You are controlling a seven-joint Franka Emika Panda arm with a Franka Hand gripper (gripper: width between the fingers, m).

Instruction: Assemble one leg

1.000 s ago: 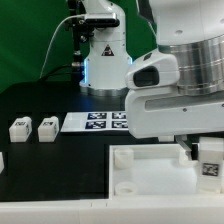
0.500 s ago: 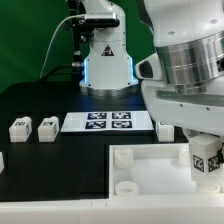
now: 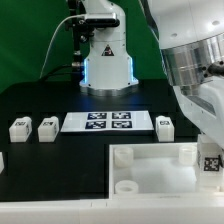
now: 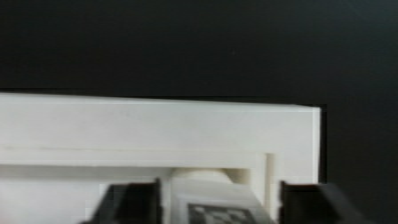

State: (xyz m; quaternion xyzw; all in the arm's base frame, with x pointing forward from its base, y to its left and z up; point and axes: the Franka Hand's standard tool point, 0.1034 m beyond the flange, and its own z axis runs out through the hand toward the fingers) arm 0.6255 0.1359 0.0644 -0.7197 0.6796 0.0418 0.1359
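The end effector [image 4: 221, 208] pinches the leg [image 3: 212, 161] between its fingers [image 4: 134, 208], tag facing the exterior camera, long axis apparently upright, straight below the wrist and over the tray [image 3: 150, 165] at the exterior view's right edge. A spare leg [image 3: 165, 125] lies on the worktop [image 3: 40, 100] beside the marker board [image 3: 107, 122].

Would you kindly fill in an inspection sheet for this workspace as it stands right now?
Surface: black table, with the marker board lying flat on it.
Job's things: held leg over the white tray; three loose legs, two at the exterior view's left, one beside the marker board.
Clutter: nothing seen.
Grippers: gripper appears shut on the held leg.
Cables: one thin cable near the robot base.
Surroundings: green backdrop.
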